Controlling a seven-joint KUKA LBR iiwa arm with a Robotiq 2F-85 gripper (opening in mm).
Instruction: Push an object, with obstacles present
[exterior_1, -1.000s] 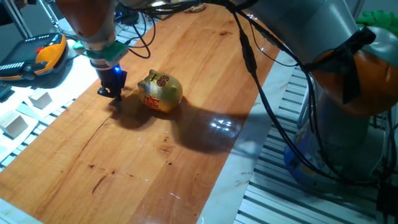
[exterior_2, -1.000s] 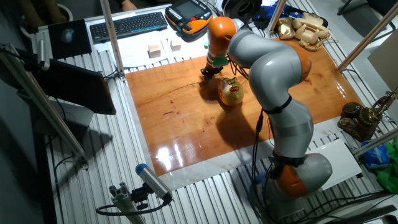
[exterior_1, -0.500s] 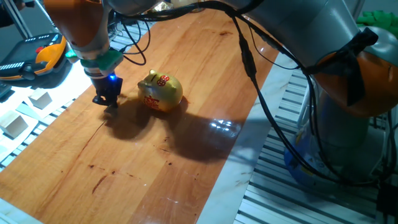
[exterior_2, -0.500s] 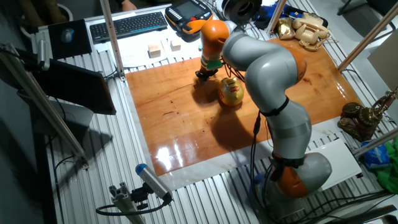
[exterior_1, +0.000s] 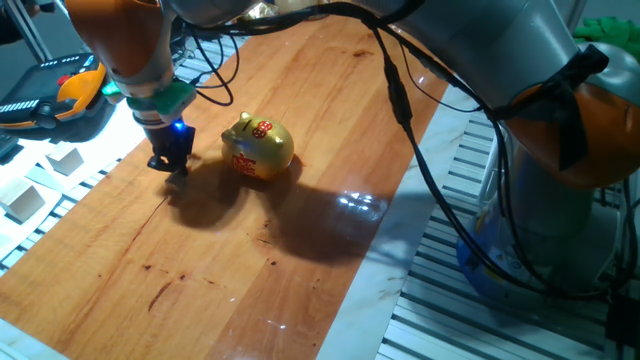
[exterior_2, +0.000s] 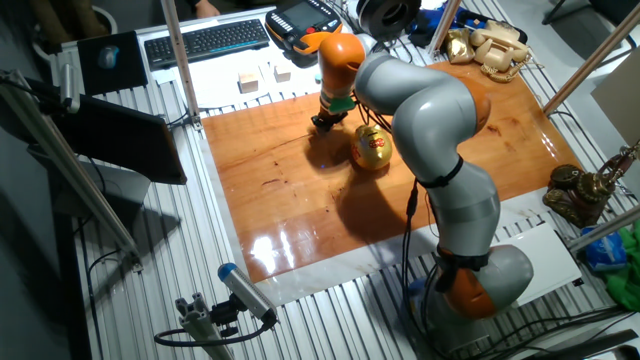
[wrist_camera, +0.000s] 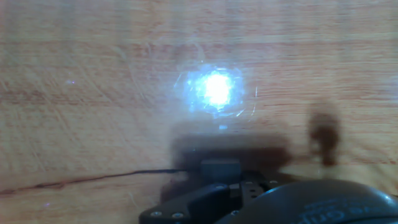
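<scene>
The jaws are down at the wood, their black tips touching or just above the surface, but no view shows clearly whether they are apart or together: in the hand view the black gripper (wrist_camera: 221, 171) is a blurred dark block at the bottom edge, with a bright blue-white glare on the boards ahead of it. From one fixed view the gripper (exterior_1: 170, 165) hangs under a teal collar with a small blue light lit on its body, and its shadow spreads just below and to the right.

The tiny tan wooden cube cannot be made out in any view; whether it sits hidden under the jaws cannot be told.

Just beside the gripper, apart from it, stands the shiny gold piggy bank with red markings (exterior_1: 259, 147), upright on the glossy reddish-brown wooden tabletop (exterior_1: 300, 260). The other fixed view shows the same pair: gripper (exterior_2: 322, 123) near the far edge of the tabletop (exterior_2: 290, 200), piggy bank (exterior_2: 371, 148) close by.

Off the wood, on the white surface beyond, lie pale wooden blocks (exterior_1: 65, 160) and an orange-and-black handheld pendant (exterior_1: 60, 90). The grey and orange arm (exterior_2: 430, 110) arches over the piggy bank.
</scene>
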